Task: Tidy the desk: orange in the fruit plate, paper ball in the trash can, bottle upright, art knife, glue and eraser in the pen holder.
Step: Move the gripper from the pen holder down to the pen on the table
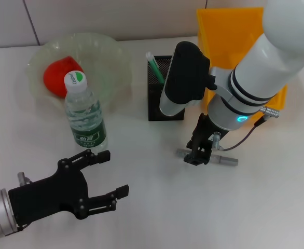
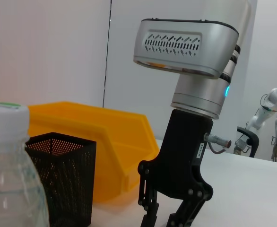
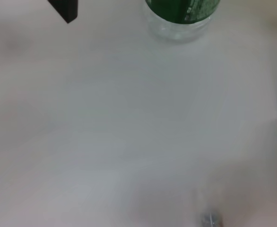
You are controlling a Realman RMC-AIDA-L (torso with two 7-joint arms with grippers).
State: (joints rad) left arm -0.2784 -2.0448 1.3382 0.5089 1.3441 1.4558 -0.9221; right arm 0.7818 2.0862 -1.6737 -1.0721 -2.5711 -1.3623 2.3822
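My right gripper (image 1: 197, 155) is down on the table in front of the black mesh pen holder (image 1: 165, 88), part open around the grey art knife (image 1: 225, 160), which lies flat. It also shows in the left wrist view (image 2: 166, 218). A green-and-white stick (image 1: 155, 66) stands in the holder. The bottle (image 1: 84, 111) stands upright with its cap on. The red-orange orange (image 1: 58, 75) lies in the pale green fruit plate (image 1: 113, 57). My left gripper (image 1: 102, 181) is open and empty, low at the front left, in front of the bottle. No paper ball or eraser is in view.
A yellow bin (image 1: 230, 31) stands at the back right behind my right arm. The left wrist view shows the bottle (image 2: 11, 165), the pen holder (image 2: 58, 175) and the bin (image 2: 96, 137). The right wrist view shows the bottle's base (image 3: 181, 14).
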